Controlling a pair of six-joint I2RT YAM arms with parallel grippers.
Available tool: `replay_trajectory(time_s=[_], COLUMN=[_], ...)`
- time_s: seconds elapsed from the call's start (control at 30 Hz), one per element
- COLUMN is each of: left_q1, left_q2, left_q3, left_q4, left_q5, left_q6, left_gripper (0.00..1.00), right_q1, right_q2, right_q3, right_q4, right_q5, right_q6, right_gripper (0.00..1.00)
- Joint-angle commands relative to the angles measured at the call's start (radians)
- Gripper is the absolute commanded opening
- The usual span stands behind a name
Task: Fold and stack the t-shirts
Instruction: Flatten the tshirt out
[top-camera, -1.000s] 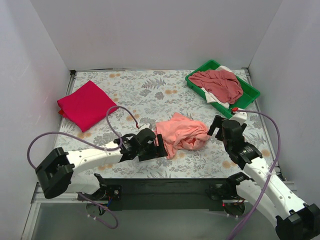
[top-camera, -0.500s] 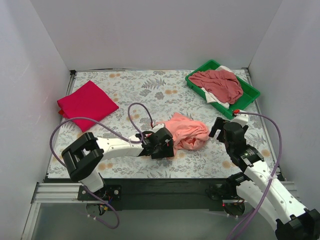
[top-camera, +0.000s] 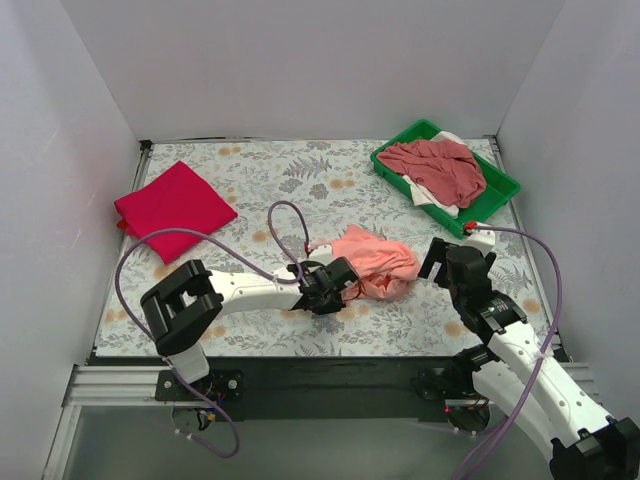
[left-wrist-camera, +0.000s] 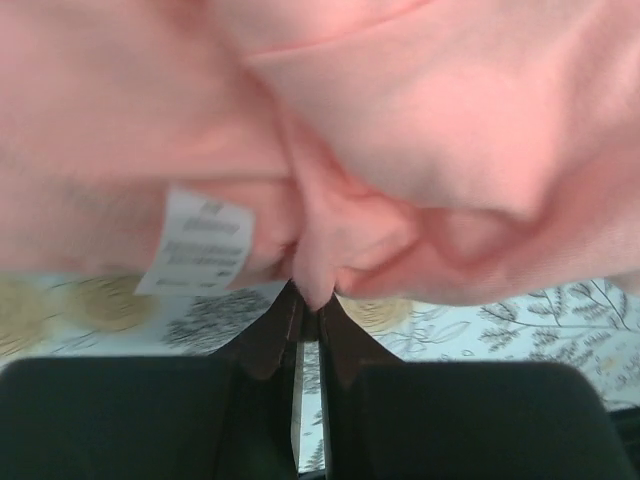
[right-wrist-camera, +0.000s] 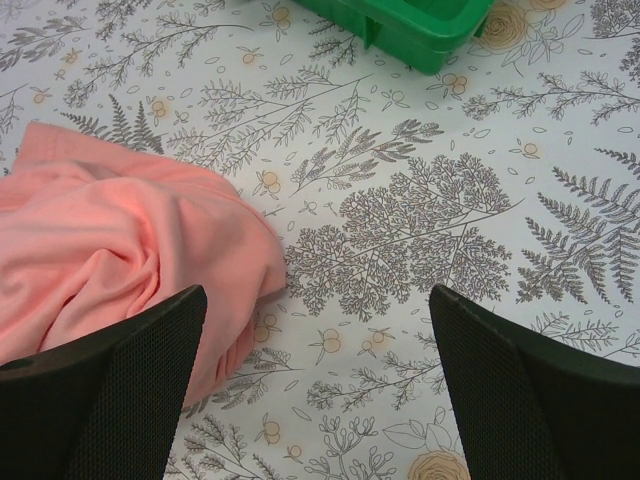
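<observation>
Pinches a fold of the salmon-pink t-shirt (left-wrist-camera: 430, 130) in the tightly closed left hand (left-wrist-camera: 308, 310). Holds the right hand (right-wrist-camera: 315, 295) wide and empty beside it

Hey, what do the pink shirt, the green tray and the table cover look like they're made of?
Pink shirt: soft matte knit, probably cotton; it bunches in loose folds. Green tray: rigid, glossy, likely moulded plastic. Table cover: smooth sheet printed with ferns; cloth or vinyl, I cannot tell.

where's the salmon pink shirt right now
In the top view the salmon-pink t-shirt lies crumpled at the front centre of the table, the left gripper shut on its left edge and the open right gripper just to its right.
</observation>
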Motion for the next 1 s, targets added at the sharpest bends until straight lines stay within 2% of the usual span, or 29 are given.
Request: replay_trajectory(time_s=[0.0, 0.07, 0.23, 0.3, 0.43, 0.6, 0.8, 0.87, 0.97], left_q1=[0.027, 0.091, 0.272, 0.297, 0.321, 0.326, 0.326, 0.326, 0.326], left_q2=[-0.135, -0.195, -0.487, -0.601, -0.715, -0.758, -0.752, -0.745, -0.732], left_q3=[-0.002, -0.027, -0.180, -0.215, -0.242, -0.241, -0.265, -0.265, -0.265], left_q4=[-0.208, -0.246, -0.293, -0.300, -0.387, -0.493, -0.452, -0.452, -0.455], left_q5=[-0.230, -0.272, -0.284, -0.295, -0.376, -0.430, -0.405, -0.407, -0.408], left_q6=[-0.097, -0.125, -0.131, -0.128, -0.171, -0.234, -0.214, -0.211, -0.212], left_gripper=[0.00, 0.00, 0.00, 0.00, 0.00, 0.00, 0.00, 0.00, 0.00], right_q1=[-0.005, -0.006, -0.009, -0.012, -0.016, -0.014, -0.016, -0.014, -0.016], right_q2=[-0.003, 0.004, 0.040, 0.059, 0.099, 0.180, 0.327, 0.407, 0.517], right_q3=[-0.008, -0.004, 0.002, 0.002, 0.008, 0.047, 0.096, 0.145, 0.203], right_q4=[0.010, 0.003, -0.031, -0.037, -0.040, -0.027, 0.079, 0.088, 0.092], right_q5=[-0.015, -0.047, -0.155, -0.203, -0.326, -0.357, -0.501, -0.499, -0.483], right_q6=[-0.001, 0.019, 0.019, 0.007, 0.005, 0.003, 0.002, -0.001, -0.010], right_gripper=[0.98, 0.98, 0.98, 0.97, 0.96, 0.94, 0.90, 0.89, 0.82])
